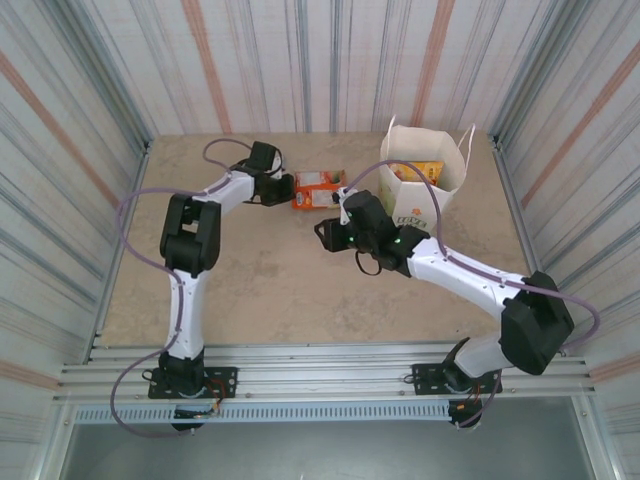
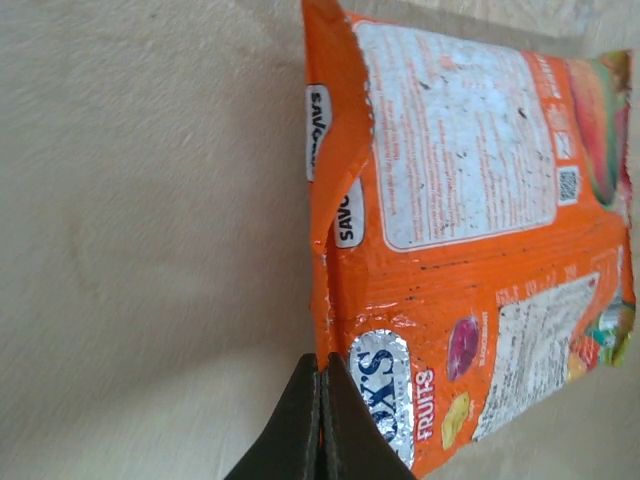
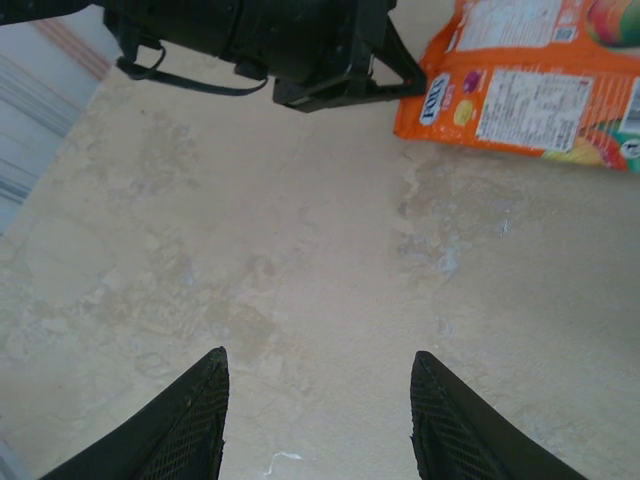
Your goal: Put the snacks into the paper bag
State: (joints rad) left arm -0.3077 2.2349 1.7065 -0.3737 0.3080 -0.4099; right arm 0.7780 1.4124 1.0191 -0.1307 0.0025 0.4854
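An orange foil snack packet (image 1: 318, 188) lies flat on the table at the back centre. My left gripper (image 1: 288, 188) is at its left edge, shut on the packet's side seam (image 2: 322, 300); the packet's printed back (image 2: 450, 200) spreads to the right of the fingers. The white paper bag (image 1: 415, 205) stands upright to the right, with yellow and orange packets (image 1: 428, 172) inside it. My right gripper (image 1: 326, 236) hovers in front of the packet, open, with nothing between its fingers (image 3: 200, 410). From there I see the orange packet (image 3: 530, 100) and the left gripper (image 3: 418, 82) on its corner.
Striped curtain walls (image 1: 60, 150) close in the beige table (image 1: 270, 290) on three sides. The bag's thin handles (image 1: 467, 140) stand up above its rim. A metal rail (image 1: 320, 375) runs along the near edge.
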